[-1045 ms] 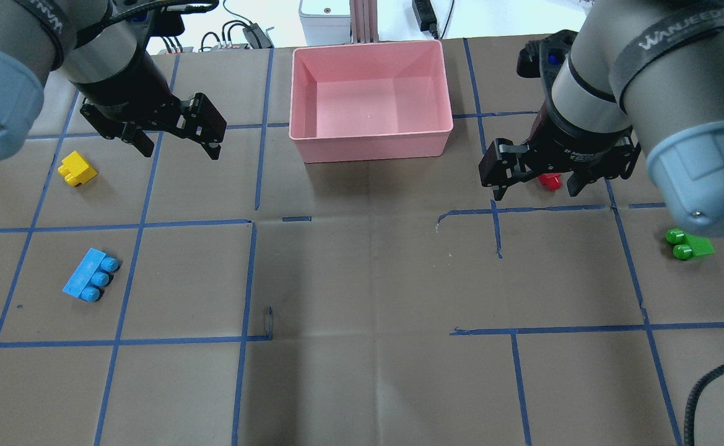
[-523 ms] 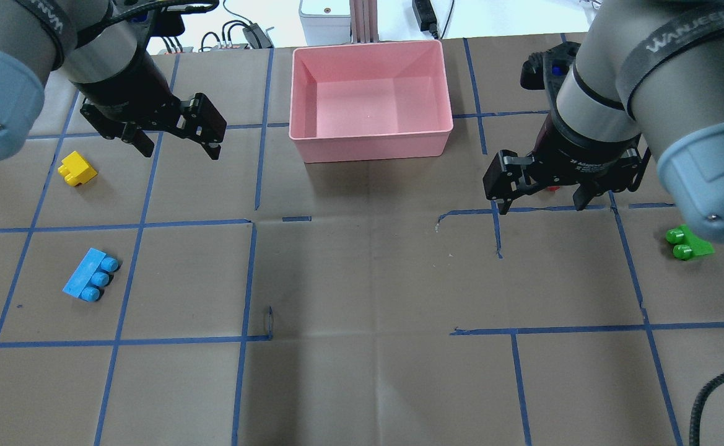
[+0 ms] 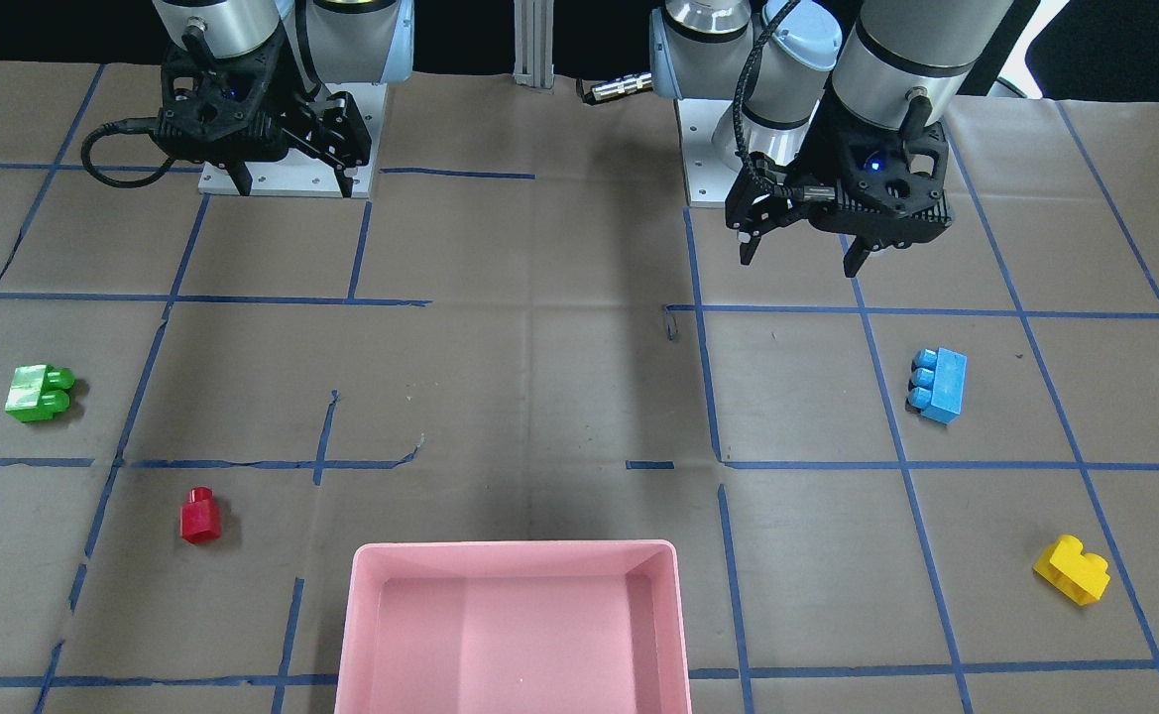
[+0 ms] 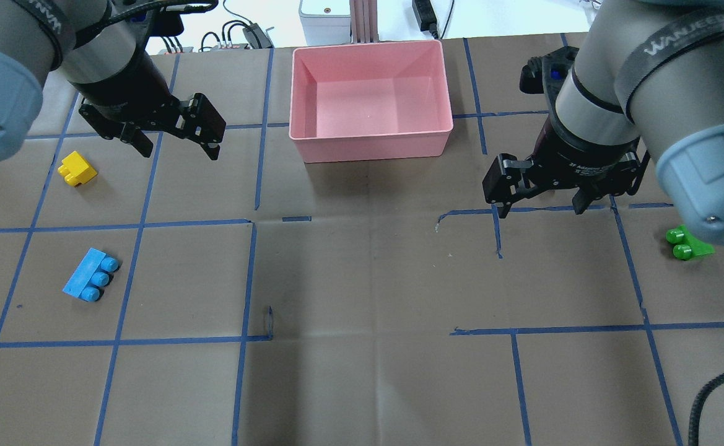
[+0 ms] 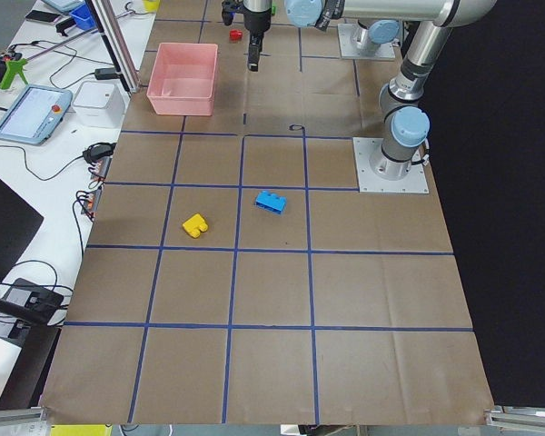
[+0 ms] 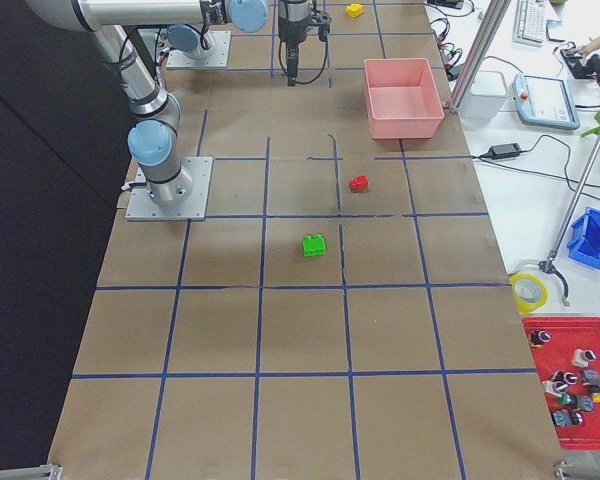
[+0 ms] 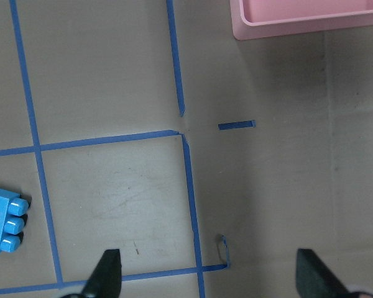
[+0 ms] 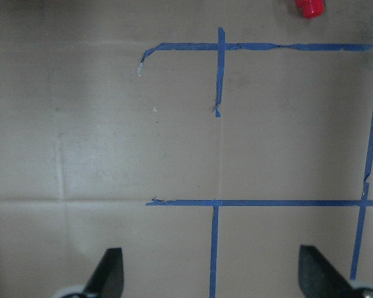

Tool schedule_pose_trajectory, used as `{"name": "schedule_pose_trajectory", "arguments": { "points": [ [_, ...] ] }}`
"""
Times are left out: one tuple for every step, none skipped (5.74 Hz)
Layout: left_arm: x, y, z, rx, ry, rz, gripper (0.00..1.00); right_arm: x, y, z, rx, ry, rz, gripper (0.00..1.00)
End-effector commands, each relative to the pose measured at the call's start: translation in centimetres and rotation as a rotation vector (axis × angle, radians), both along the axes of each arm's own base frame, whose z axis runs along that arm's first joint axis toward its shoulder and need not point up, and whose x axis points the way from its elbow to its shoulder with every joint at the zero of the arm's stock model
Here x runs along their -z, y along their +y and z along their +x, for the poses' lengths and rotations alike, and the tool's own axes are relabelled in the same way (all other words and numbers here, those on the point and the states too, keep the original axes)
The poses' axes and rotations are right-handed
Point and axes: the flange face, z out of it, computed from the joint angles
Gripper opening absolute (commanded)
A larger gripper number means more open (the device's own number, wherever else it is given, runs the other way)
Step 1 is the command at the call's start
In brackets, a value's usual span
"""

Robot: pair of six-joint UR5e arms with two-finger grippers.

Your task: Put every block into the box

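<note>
The pink box (image 4: pixel 371 150) stands empty at the table's far middle. The yellow block (image 4: pixel 77 168) and the blue block (image 4: pixel 91 284) lie on the left. The green block (image 4: pixel 687 244) lies at the far right. The red block (image 3: pixel 200 516) lies near the box; the right arm hides it in the overhead view, and it shows at the top edge of the right wrist view (image 8: pixel 309 7). My left gripper (image 4: pixel 181 148) is open and empty, hovering right of the yellow block. My right gripper (image 4: pixel 542 209) is open and empty, hovering by the red block.
Blue tape lines grid the brown table. A white device (image 4: pixel 326 18) and cables lie beyond the far edge behind the box. A black cable (image 4: pixel 715 384) loops in at the near right. The arm bases (image 3: pixel 287 174) stand at the robot's side.
My right gripper has moved nearer and slightly right, so the arm now covers the red block in the overhead view. The left arm has hardly moved. No block has moved.
</note>
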Motion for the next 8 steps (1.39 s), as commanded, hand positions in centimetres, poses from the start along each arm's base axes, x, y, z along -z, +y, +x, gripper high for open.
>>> {"name": "schedule_pose_trajectory", "arguments": {
  "points": [
    [-0.2,0.4,0.8,0.007,-0.001,0.006,1.0,0.3,-0.4,0.0,0.002,-0.002,-0.005,1.0],
    [-0.2,-0.1,3.5,0.004,-0.002,0.005,1.0,0.2,-0.5,0.0,0.01,-0.002,-0.011,1.0],
    [-0.3,-0.2,8.4,0.026,-0.007,0.005,1.0,0.6,-0.4,-0.1,-0.001,-0.008,0.0,1.0],
    [1.1,1.3,13.9,0.052,-0.007,0.03,1.0,0.4,-0.4,-0.4,0.008,-0.008,-0.005,1.0],
    [2.6,4.0,18.8,0.089,-0.022,0.061,1.0,0.4,-0.5,-1.3,0.002,0.004,0.001,1.0],
    [4.1,6.3,23.0,0.103,-0.037,0.095,0.99,-0.7,-0.3,-3.3,-0.077,0.006,-0.03,1.0],
    [5.8,8.4,26.7,0.131,-0.015,0.114,0.99,-1.1,-0.7,-8.2,-0.077,0.006,-0.035,1.0],
    [6.8,9.4,28.3,0.204,-0.014,0.104,0.99,-0.4,-0.8,-14.9,-0.121,0.002,-0.031,1.0]
  ]
}}
